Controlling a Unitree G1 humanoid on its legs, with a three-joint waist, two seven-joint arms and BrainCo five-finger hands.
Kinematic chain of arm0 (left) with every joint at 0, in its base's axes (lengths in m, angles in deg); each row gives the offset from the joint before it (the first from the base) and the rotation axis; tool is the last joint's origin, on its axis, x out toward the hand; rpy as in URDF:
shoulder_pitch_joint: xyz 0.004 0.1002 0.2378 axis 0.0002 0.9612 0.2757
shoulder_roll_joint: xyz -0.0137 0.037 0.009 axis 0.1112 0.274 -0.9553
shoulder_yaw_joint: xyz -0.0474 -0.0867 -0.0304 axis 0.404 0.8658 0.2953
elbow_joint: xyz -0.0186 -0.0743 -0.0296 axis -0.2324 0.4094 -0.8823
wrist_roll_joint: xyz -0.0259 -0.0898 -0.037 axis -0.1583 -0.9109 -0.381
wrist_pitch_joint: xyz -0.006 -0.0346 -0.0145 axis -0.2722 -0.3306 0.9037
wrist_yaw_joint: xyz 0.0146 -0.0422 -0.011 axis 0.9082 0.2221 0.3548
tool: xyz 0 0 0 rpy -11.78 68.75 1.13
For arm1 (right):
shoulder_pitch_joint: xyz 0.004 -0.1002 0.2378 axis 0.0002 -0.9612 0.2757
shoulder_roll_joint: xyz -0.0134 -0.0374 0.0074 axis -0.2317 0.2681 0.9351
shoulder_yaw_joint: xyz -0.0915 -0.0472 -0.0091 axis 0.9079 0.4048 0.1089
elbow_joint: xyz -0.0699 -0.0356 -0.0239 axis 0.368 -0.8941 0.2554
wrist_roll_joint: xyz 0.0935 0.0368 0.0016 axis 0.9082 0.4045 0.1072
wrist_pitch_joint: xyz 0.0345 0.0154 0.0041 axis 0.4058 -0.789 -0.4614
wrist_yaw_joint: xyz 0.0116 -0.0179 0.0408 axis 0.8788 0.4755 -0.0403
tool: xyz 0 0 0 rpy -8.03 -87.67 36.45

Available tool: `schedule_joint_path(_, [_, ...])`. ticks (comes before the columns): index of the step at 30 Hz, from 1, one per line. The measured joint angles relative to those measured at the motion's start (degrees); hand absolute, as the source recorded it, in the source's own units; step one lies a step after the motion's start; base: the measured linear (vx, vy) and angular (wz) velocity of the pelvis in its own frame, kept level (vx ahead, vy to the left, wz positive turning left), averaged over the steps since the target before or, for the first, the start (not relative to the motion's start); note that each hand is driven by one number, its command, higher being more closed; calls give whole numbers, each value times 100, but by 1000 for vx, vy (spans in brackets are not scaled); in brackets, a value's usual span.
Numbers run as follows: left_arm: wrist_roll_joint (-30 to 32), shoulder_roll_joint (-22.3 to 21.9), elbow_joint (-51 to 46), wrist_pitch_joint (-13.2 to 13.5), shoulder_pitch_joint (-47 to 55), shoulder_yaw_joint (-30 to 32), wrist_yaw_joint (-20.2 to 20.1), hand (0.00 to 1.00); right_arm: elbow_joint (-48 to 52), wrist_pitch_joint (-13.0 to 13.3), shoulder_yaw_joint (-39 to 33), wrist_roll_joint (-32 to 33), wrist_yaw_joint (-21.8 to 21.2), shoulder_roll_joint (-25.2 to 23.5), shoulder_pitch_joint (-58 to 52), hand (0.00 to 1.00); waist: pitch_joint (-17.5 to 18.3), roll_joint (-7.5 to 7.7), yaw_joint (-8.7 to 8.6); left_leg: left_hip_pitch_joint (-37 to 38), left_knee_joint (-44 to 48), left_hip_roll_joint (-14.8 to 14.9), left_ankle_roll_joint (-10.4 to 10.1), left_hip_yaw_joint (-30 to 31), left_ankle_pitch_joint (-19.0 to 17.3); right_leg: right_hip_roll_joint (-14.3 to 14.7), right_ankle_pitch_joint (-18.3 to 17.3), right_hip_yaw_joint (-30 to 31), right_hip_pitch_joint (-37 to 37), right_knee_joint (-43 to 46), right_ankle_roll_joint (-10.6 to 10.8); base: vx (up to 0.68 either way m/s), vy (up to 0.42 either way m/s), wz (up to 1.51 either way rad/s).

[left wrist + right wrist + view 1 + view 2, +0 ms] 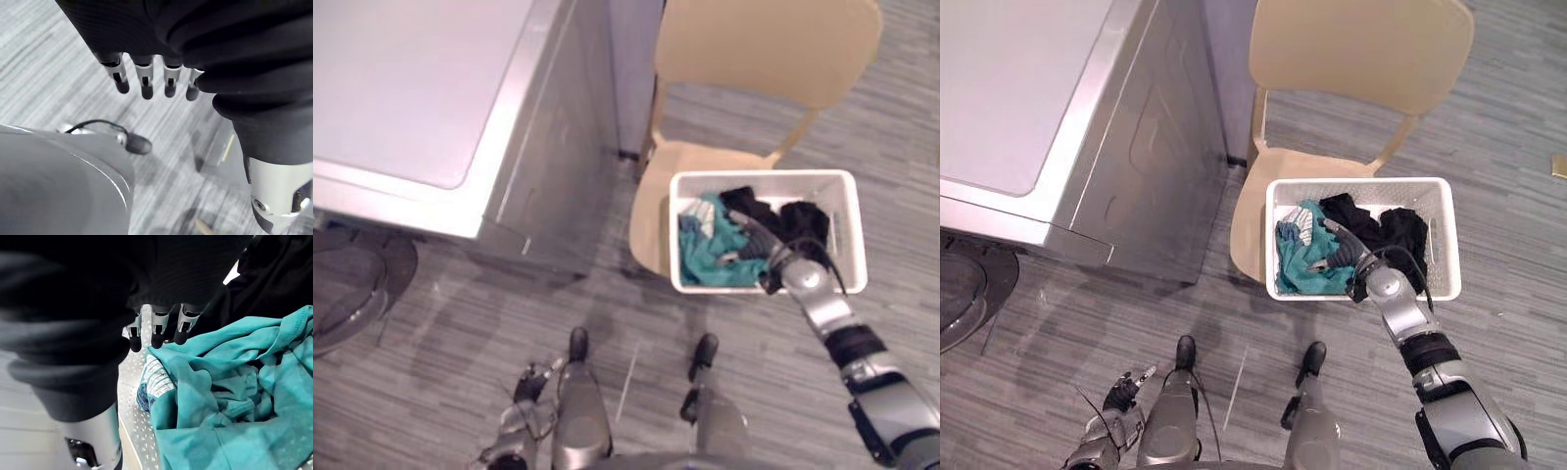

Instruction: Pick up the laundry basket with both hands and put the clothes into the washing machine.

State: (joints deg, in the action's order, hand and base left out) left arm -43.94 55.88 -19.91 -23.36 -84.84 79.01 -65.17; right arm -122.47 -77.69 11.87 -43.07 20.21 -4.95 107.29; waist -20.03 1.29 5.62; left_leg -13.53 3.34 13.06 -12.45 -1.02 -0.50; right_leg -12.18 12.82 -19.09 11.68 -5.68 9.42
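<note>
White laundry basket [1361, 184] sits on seat of tan chair [1361, 49], just beside the grey washing machine [411, 88], on the robot's right of it. Clothes are in the basket: teal garment [1298, 264] on the side nearer the machine, black clothes [1396, 230] on the other side, small striped white-blue piece [154, 382] by the teal one. Right hand [1345, 253] reaches into the basket from its near edge, over where teal meets black. Its fingers [159, 328] are straight and relaxed, dark tips just above the teal cloth, nothing gripped, thumb apart from them. Cannot tell if the tips touch the cloth. Left hand [1122, 389] hangs low by the robot's left side, well apart from the basket, fingers [145, 81] straight in a row, holding nothing, grey striped floor [1508, 147] beneath. Basket not lifted, neither hand on its rim
</note>
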Motion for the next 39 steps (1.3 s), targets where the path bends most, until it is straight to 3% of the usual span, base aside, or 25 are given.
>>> schedule_joint_path(5, [-352,5,-115,108,-183,-188,100,0,-345,-84,10,-1,171,1,394,0,-179,-37,20,-238,135,-6,11,129,-7,0,2,-114,92,0,-3,-22,5,10])
schedule_joint_path(8, [-492,8,-270,146,-258,-344,127,0,-662,-114,5,2,342,-2,610,0,-299,-58,147,-396,214,-9,12,179,-6,4,25,-127,192,1,-33,-43,-1,2])
schedule_joint_path(15, [-655,4,-511,176,-289,-458,239,0,-1070,-199,-3,-3,617,-47,1078,0,-533,-84,270,-895,463,-13,13,353,-6,23,69,-236,476,3,-89,-37,-7,7])
schedule_joint_path(19, [-779,9,-510,180,-415,-572,316,0,-1793,-203,-16,-58,751,-222,1451,0,-556,-93,343,-1338,615,-19,12,588,-6,37,68,-426,719,78,-90,-25,4,17])
schedule_joint_path(27, [-992,4,-483,241,-736,-615,520,0,-2930,-235,-358,-700,1430,-169,2444,0,-604,-128,599,-2151,949,-31,11,890,-7,49,58,-597,1286,262,-124,-61,35,7])
schedule_joint_path(31, [-1034,-55,-513,260,-803,-615,720,0,-3135,-377,-382,-1893,1755,-100,2640,0,-641,-176,726,-2385,940,-41,11,1086,50,77,57,-778,1380,261,-138,-20,46,14])
schedule_joint_path(32, [-1035,-86,-514,268,-870,-615,740,0,-3164,-414,-363,-2097,1760,-64,2635,100,-642,-178,783,-2411,905,-43,7,1132,73,84,45,-827,1385,261,-139,7,45,24])
schedule_joint_path(37, [-1033,-246,-856,271,-965,-614,747,0,-3160,-556,-106,-2937,1877,82,2714,100,-637,-167,789,-2472,685,-115,-6,1364,246,41,-34,-1102,1364,308,-121,31,55,26])
schedule_joint_path(39, [-1256,-312,-1010,274,-1030,-607,725,0,-3161,-723,314,-3481,1857,126,2837,100,-631,-155,814,-2460,668,-131,-7,1396,260,14,-72,-1149,1354,372,-125,11,59,10])
